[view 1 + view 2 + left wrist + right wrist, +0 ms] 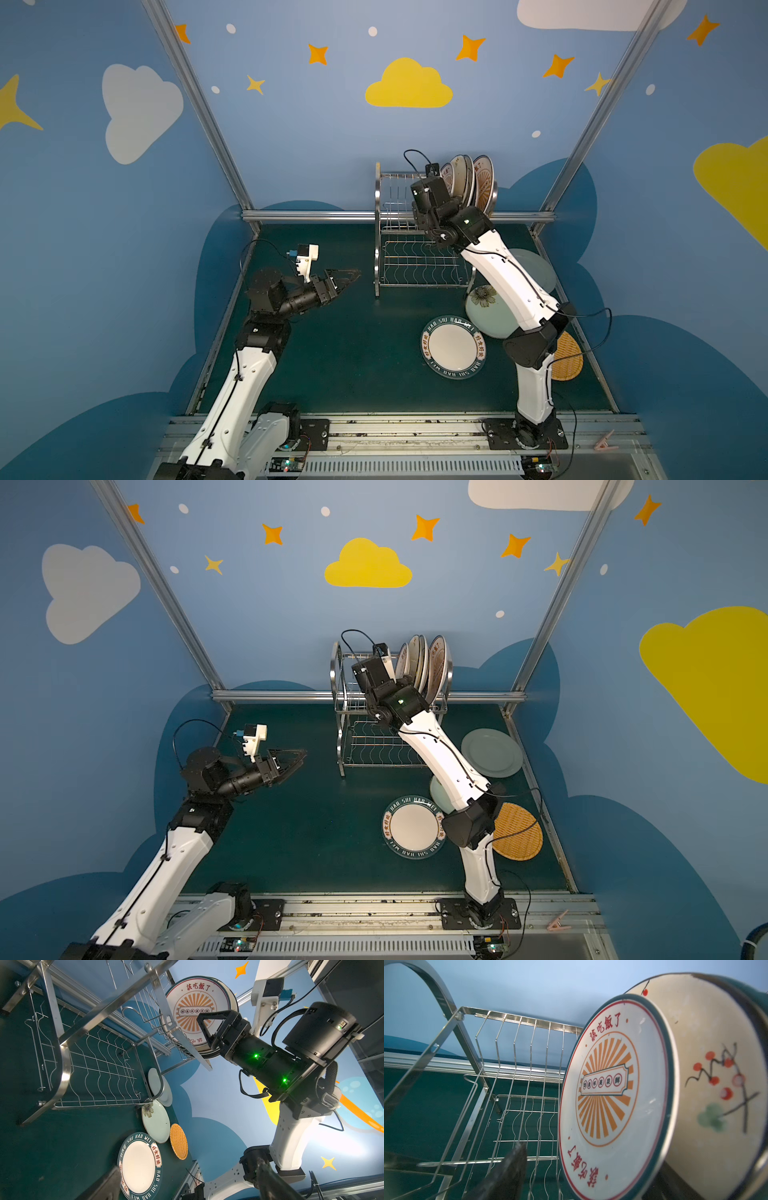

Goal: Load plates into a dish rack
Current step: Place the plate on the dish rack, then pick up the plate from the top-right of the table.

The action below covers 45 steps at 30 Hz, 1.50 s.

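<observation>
In both top views we are seeing the rack [377, 249] standing at the centre back of the mat [332, 374], with plates [469, 178] standing on edge at its upper tier's right end. The right claw [202, 1024] is hanging released there, its finger [508, 1167] clear of the sunburst plate [608, 1093], which is sitting just before a cherry plate [716, 1084]. The left claw [347, 282] is hanging spread and empty, centre left. A lettered plate [453, 347], flower plate [482, 297], green plate [492, 752] and woven plate [519, 837] are lying flat, lower right.
</observation>
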Available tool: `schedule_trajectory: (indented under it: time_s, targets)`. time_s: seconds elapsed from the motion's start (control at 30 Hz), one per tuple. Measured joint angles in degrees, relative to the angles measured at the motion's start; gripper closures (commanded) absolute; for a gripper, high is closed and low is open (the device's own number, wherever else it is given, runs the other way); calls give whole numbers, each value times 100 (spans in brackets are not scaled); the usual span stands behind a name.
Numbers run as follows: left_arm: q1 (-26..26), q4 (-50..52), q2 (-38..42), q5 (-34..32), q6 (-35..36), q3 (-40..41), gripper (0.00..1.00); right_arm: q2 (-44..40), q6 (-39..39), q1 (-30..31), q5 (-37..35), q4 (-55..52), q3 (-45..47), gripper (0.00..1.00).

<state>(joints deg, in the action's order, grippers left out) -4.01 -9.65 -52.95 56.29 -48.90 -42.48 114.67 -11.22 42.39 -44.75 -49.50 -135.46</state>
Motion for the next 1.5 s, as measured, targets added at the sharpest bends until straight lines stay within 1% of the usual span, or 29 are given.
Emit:
schedule_trajectory:
  time_s: [0.23,0.5,0.6,0.7,0.8,0.9,1.03,1.23,1.33,1.4,1.5]
  targets:
    - [11,4,0,0,2,0,0,-284,83,9,114,11,4,14]
    - [13,17,0,-2,15,0,0,-597,114,61,160,4,7,14]
    - [15,35,0,-4,26,0,0,-809,127,98,181,-17,39,14]
    - [15,59,2,-7,28,0,0,-1202,192,170,216,-46,238,14]
    - [15,92,24,-17,28,0,0,-1993,275,243,442,72,990,14]
    - [15,111,72,-24,37,0,0,-3082,321,245,804,310,2124,14]
    - [13,160,162,-46,59,0,0,-4586,195,76,1161,562,3495,14]
    - [-9,319,345,-153,149,-2,0,-6382,-245,-254,1191,748,5418,10]
    - [-68,542,483,-258,262,-39,0,-6881,-544,-686,1292,743,6365,10]
    - [-122,717,603,-350,361,-70,0,-6996,-743,-1045,1467,726,6848,10]
    - [-173,1003,861,-511,529,-74,0,-6996,-1043,-1746,1930,745,7449,9]
